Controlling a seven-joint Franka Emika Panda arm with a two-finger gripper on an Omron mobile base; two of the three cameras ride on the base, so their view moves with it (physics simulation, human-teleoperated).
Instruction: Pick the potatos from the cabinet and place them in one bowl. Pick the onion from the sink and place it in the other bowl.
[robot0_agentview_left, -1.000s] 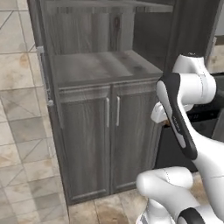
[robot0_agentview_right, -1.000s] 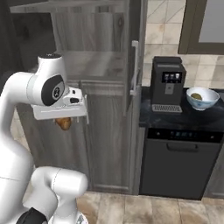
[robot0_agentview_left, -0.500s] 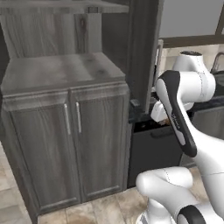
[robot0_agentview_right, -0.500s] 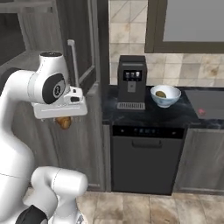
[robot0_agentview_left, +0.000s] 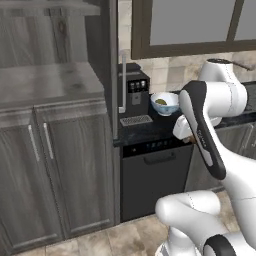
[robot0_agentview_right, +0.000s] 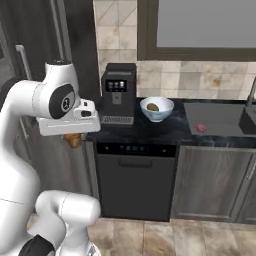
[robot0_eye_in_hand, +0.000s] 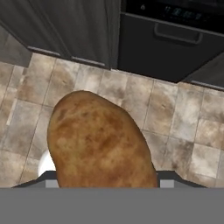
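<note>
The gripper hangs under the white hand, out over the floor beside the dark counter, and it is clamped on an orange-brown potato. In the hand view that potato crowds the foreground, and its lower end is hidden by the grey gripper body at the bottom of the picture, with the dark finger edges showing on either side of it. From the right base view just a small brown lump pokes out beneath the hand; in the left base view the arm's own forearm covers nearly all of it.

The white bowl sits on the counter just beside the black coffee machine, and an olive-brown potato already lies inside — small and hard to make out beyond its colour. Further along, the reddish-pink onion lies in the sink, whose far end and tap run off the right edge of the picture.

The cabinet stands at the left of the left base view; one door hangs open edge-on, and its upper shelves are too dim to read
</note>
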